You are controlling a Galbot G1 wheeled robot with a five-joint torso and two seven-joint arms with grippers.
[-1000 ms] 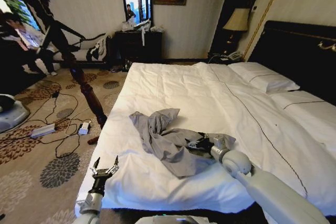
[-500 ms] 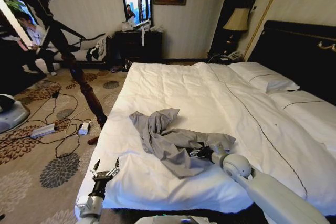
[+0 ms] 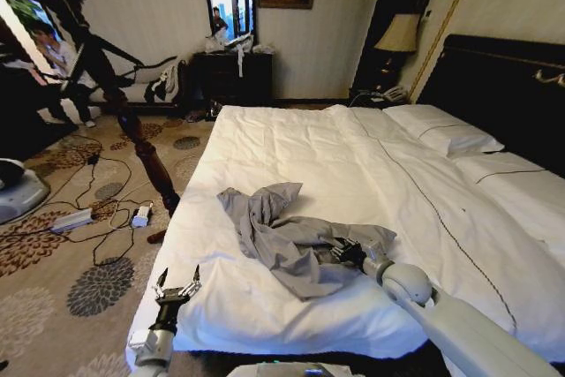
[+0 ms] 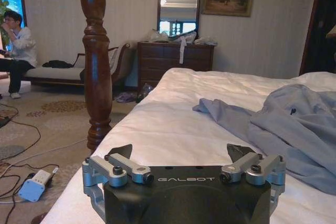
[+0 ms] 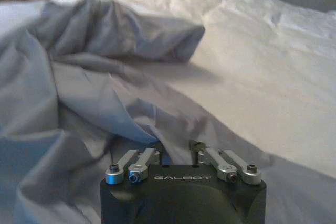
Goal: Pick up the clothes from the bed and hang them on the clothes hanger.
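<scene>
Grey-blue shirt (image 3: 291, 240) with right pincer (image 3: 346, 252) closing on it.

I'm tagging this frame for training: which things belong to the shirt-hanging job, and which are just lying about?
Job:
- crumpled grey-blue thin-fabric shirt
- white-duvet double bed beneath it
- right gripper, closing on the shirt
- left gripper, open, idle by the bed's corner

Lying about:
- white power adapter and cables on the patterned carpet
- dark wooden dresser
- bedside lamp

Thin matt cloth shirt (image 3: 291, 240) on smooth white bed (image 3: 291, 143); glossy wooden clothes stand.
</scene>
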